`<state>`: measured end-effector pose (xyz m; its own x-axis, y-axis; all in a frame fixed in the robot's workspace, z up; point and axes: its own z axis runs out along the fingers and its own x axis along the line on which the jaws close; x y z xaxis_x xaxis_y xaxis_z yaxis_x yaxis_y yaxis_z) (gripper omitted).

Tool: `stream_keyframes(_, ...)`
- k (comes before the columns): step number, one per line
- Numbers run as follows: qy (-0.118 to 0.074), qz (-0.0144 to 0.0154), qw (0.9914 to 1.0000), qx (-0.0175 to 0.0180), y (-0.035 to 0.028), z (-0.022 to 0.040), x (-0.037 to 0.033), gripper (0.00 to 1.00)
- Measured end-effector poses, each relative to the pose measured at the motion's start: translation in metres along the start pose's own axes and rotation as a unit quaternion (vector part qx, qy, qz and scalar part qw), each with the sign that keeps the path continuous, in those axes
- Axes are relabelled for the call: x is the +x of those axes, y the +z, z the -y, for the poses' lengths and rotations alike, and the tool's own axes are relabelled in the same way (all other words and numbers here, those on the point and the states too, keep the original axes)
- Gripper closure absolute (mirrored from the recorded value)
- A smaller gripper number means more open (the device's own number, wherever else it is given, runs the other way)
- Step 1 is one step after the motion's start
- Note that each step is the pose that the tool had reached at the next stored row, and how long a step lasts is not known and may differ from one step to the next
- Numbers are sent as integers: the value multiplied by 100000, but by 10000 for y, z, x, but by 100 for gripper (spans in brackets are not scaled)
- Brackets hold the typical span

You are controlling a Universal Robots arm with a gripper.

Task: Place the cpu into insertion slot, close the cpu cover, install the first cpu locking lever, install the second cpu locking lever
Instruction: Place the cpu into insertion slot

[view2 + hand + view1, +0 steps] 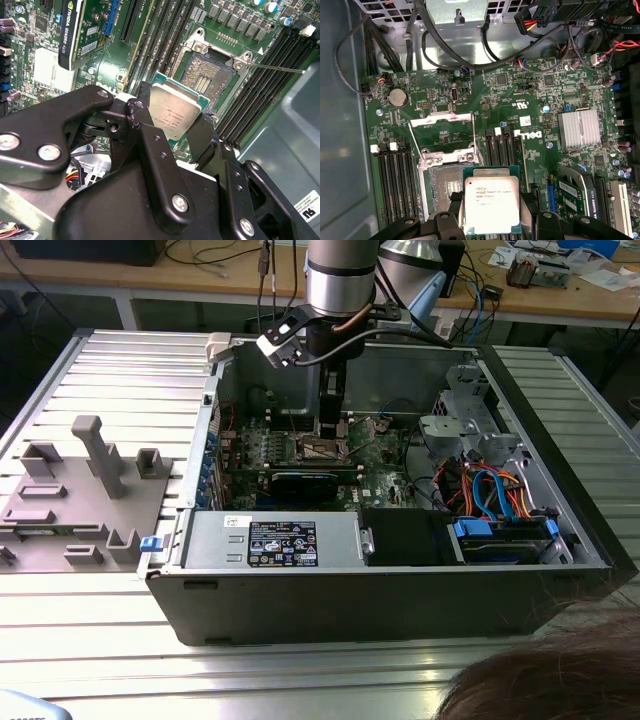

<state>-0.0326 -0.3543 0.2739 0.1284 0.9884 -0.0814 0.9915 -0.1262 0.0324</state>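
One tool (172, 120) clamped on the cpu (491, 205) — near the uncovered insertion slot (445, 187), memory slots (395, 185) flanking it.

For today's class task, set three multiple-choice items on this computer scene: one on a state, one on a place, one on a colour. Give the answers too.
1. The socket cover is: A shut; B swung open; C missing.
2. Where is the chip? A in the gripper; B seated in the socket; C under the cover.
3. What colour is the circuit board? A blue; B green; C red.
Answers: B, the cover stands back and the socket's pins lie bare; A, the gripper clamps the chip's edges; B, green shows all around the socket.
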Motion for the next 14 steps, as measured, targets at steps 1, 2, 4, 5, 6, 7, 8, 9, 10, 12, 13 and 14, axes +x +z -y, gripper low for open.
stream_keyframes(1, 36, 4, 100000, 3, 0, 0, 0, 46)
stream_keyframes(2, 73, 10, 100000, 6, 0, 0, 0, 46)
stream_keyframes(4, 173, 22, 100000, 13, 1, 0, 0, 46)
stream_keyframes(5, 195, 23, 100000, 17, 1, 0, 0, 46)
stream_keyframes(6, 222, 29, 100000, 15, 1, 0, 0, 46)
stream_keyframes(7, 257, 29, 100000, 20, 1, 0, 0, 46)
stream_keyframes(8, 279, 33, 100000, 20, 1, 0, 0, 46)
stream_keyframes(9, 318, 39, 99999, 23, 1, 0, 0, 46)
stream_keyframes(10, 351, 46, 99999, 28, 1, 0, 0, 46)
stream_keyframes(12, 405, 48, 99999, 29, 2, 0, 0, 46)
stream_keyframes(13, 430, 47, 99999, 33, 2, 0, 0, 46)
stream_keyframes(14, 448, 51, 99999, 37, 2, 0, 0, 46)
